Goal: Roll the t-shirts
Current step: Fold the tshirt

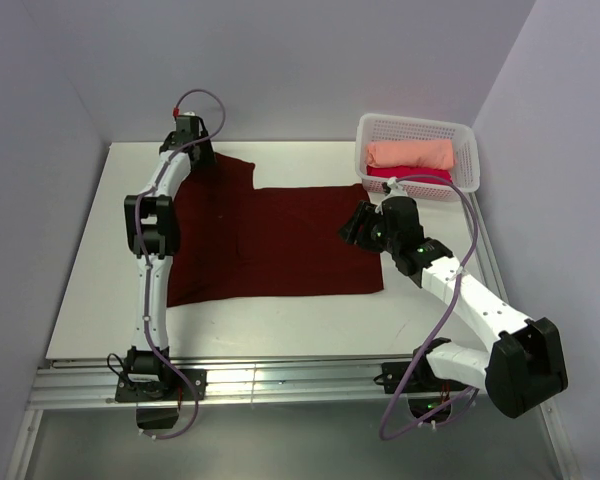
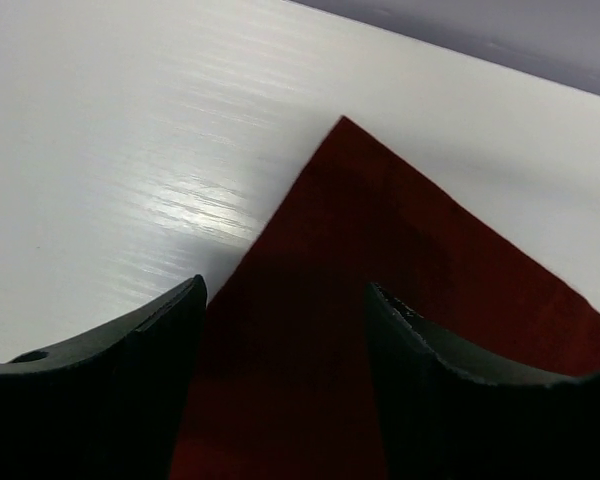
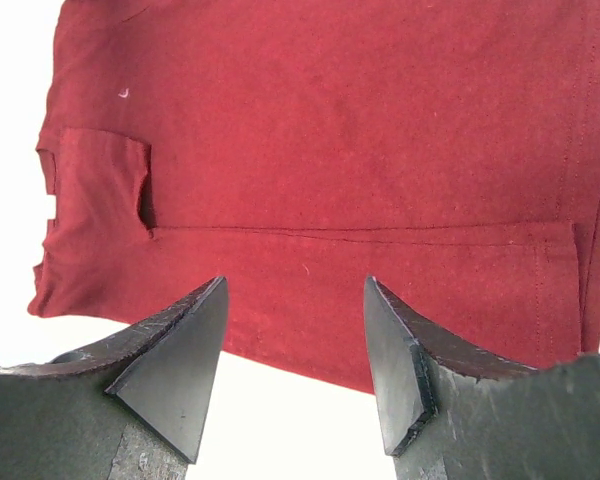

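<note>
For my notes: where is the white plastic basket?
Top view: the white plastic basket stands at the far right corner of the white table, beyond the right gripper.

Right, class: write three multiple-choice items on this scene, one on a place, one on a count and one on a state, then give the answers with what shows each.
1. Where does the white basket stand?
A. far right corner of the table
B. near left corner
C. middle of the table

2. How many shirts lie in the basket?
A. none
B. two
C. four

3. How does the maroon t-shirt lie?
A. rolled up
B. spread flat
C. hanging from a gripper

Answers:
1 A: the top view shows it at the far right corner of the table.
2 B: a peach shirt and a pink shirt are in it.
3 B: it lies flat, with the left gripper and the right gripper open above it.
</note>
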Available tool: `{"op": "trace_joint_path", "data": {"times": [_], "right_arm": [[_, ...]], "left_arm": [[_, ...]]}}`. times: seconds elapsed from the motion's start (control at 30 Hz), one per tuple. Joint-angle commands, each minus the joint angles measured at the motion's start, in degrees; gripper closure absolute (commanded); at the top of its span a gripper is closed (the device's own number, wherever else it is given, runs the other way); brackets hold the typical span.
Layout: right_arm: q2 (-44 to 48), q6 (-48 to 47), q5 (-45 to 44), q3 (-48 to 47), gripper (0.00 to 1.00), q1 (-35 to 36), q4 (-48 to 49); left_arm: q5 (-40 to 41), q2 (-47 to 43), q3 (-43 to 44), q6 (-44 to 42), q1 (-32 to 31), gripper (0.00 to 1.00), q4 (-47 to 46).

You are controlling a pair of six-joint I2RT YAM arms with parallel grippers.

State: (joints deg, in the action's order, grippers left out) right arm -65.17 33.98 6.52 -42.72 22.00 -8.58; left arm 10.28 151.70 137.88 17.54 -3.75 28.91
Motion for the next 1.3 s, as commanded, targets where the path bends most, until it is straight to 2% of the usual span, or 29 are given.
{"op": "trace_joint_path", "data": {"times": [0.0,0.13,0.3,0.53,0.6,0.67,0.73,0.8,0.87,1.0,1.03,1.27], "right_arm": [[-0.1,-0.4,0.3,-1.2,0.37,0.5,1.1],[0.0,-0.4,0.3,-1.2,0.37,0.5,0.9],[0.5,-0.5,0.2,-1.4,0.37,0.5,0.9],[-0.1,-0.2,1.0,-1.4,0.37,0.5,1.1],[0.2,-0.3,0.9,-1.2,0.37,0.5,1.0],[0.5,-0.4,0.6,-1.1,0.37,0.4,1.1],[0.5,-0.4,0.7,-1.1,0.37,0.5,1.0],[0.2,-0.3,0.8,-1.1,0.37,0.5,1.1],[-0.1,-0.3,0.7,-1.2,0.37,0.5,1.1],[-0.8,-0.5,0.5,-1.6,0.37,0.5,0.9],[-0.8,-0.5,0.5,-1.7,0.37,0.5,0.8],[-1.2,-0.4,0.5,-1.6,0.37,0.5,1.1]], "left_arm": [[-1.8,0.4,3.0,-3.3,-0.6,0.30,0.5],[-2.8,1.0,4.0,-3.9,-0.7,0.29,1.1],[-1.9,2.1,5.2,-6.0,-0.8,0.37,2.6],[4.4,5.1,6.1,-10.8,-3.2,0.43,4.3],[4.5,3.6,2.7,-10.8,-3.2,0.45,1.6],[3.8,2.2,0.8,-10.4,-3.0,0.51,0.6],[3.5,3.2,2.5,-10.4,-2.8,0.65,1.9],[3.5,3.4,3.0,-10.4,-2.8,0.73,2.2],[4.0,2.4,0.6,-10.4,-2.8,0.88,0.5],[4.7,0.4,-1.9,-9.7,-2.7,0.92,-1.4],[4.7,0.6,-1.1,-9.5,-2.6,1.00,-0.8],[7.5,-0.9,-4.9,-7.4,-2.2,1.00,-0.8]]}}
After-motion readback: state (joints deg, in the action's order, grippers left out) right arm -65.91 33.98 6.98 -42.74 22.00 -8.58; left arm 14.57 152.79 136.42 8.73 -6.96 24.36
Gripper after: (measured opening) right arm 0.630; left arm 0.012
